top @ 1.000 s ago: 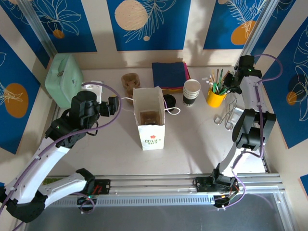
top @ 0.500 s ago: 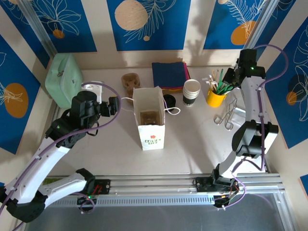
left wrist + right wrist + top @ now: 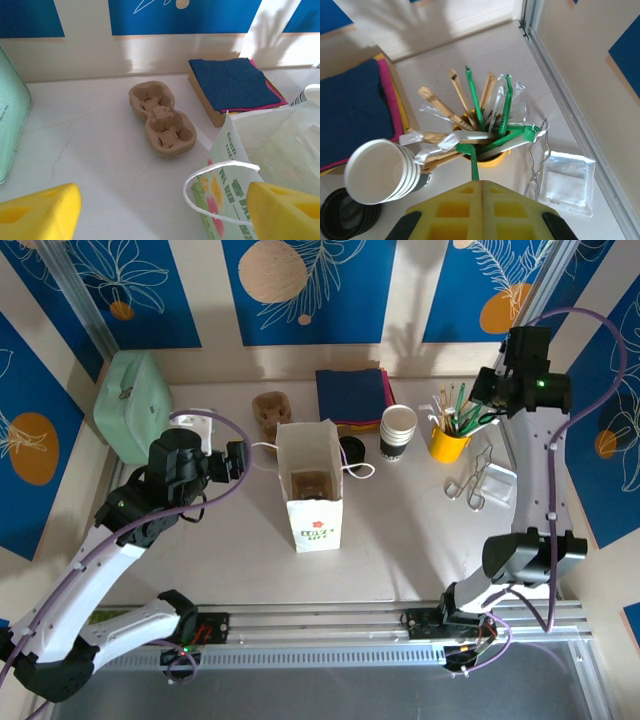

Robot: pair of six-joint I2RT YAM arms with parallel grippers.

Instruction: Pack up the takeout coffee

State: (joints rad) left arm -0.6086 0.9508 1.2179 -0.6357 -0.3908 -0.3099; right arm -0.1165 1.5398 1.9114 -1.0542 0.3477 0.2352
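The left claw [image 3: 238, 458] hangs just left of the white paper bag [image 3: 312, 502], its yellow fingers [image 3: 40, 215] spread wide and holding nothing. In the left wrist view the bag's looped handle sits between them. Beyond it a pulp two-cup carrier [image 3: 162, 117] lies empty on the desk [image 3: 400, 540], and a stack of blue napkins [image 3: 230, 82] rests near the back wall. A mint-green case [image 3: 130, 405] stands at the far left.

The bag stands upright and open near the middle of the desk. Something brownish lies at its bottom, too dim to name. Where the takeout coffee stands cannot be told from these views.

The right claw [image 3: 482, 186] is raised over the yellow cup [image 3: 492, 160] of wrapped sticks at the back right. Its fingers are pressed together, and the lower end of one green stick [image 3: 472, 167] runs into the seam between them, apparently pinched.

A stack of white lidless cups [image 3: 377, 172] stands just left of the yellow cup, with a stack of black lids [image 3: 345, 215] beside it. Wire tongs [image 3: 535, 165] and a clear packet [image 3: 567, 180] lie to the right.
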